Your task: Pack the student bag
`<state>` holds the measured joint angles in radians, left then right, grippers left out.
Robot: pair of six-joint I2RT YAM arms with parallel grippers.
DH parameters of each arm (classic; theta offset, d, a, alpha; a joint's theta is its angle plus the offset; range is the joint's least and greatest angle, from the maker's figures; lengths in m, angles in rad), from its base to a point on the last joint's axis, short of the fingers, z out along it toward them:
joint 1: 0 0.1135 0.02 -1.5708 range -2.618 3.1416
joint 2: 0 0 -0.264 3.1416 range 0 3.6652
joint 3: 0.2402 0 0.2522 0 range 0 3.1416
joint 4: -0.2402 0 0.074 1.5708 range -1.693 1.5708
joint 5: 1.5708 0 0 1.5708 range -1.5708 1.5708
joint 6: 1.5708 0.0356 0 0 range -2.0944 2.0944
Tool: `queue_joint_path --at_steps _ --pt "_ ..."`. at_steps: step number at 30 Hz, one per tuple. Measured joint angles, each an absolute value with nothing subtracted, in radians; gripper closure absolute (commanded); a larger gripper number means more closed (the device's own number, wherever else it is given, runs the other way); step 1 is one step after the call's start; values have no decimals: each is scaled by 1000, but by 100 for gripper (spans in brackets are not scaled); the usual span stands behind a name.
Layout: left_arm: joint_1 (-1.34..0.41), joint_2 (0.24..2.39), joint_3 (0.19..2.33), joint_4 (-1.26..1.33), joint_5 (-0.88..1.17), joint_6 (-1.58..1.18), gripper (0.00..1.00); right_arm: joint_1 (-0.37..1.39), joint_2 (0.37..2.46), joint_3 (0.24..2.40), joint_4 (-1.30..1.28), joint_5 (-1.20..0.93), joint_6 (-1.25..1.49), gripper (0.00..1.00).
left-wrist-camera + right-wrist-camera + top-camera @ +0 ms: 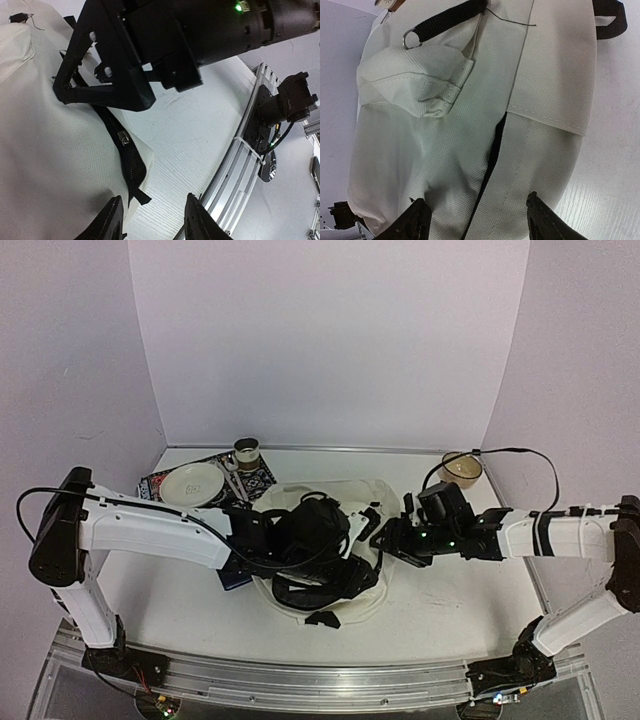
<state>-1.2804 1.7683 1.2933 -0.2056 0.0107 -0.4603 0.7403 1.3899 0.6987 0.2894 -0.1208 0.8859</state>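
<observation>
The student bag (pixel 365 502), cream fabric with black straps, lies in the middle of the table. My left gripper (pixel 335 532) hangs over it. In the left wrist view my left gripper (pixel 152 221) is open above the bag's (pixel 45 150) near corner, where a black zipper (pixel 125 150) ends; the zipper's end tab and table show between the fingers. My right gripper (pixel 388 538) is at the bag's right side. In its wrist view my right gripper (pixel 481 222) stands wide open astride puckered cream fabric (pixel 445 150) and a dark zipper slit (pixel 492 155). I cannot tell whether the fingers pinch the fabric.
A white plate (pixel 193 483) rests on a patterned mat (pixel 157 487) at the back left, with a cup (pixel 247 452) behind it. A bowl (pixel 462 468) sits at the back right. A dark flat item (pixel 234 577) lies under my left arm. The metal rail (pixel 240 165) marks the near edge.
</observation>
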Motion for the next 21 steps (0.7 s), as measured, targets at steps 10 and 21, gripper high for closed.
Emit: queue_joint_path --at_steps 10,21 --pt "-1280 1841 1353 -256 -12 -500 62 740 1394 699 312 -129 894 34" --pt "-1280 1905 1419 -286 -17 -507 66 740 1407 699 334 -152 914 38"
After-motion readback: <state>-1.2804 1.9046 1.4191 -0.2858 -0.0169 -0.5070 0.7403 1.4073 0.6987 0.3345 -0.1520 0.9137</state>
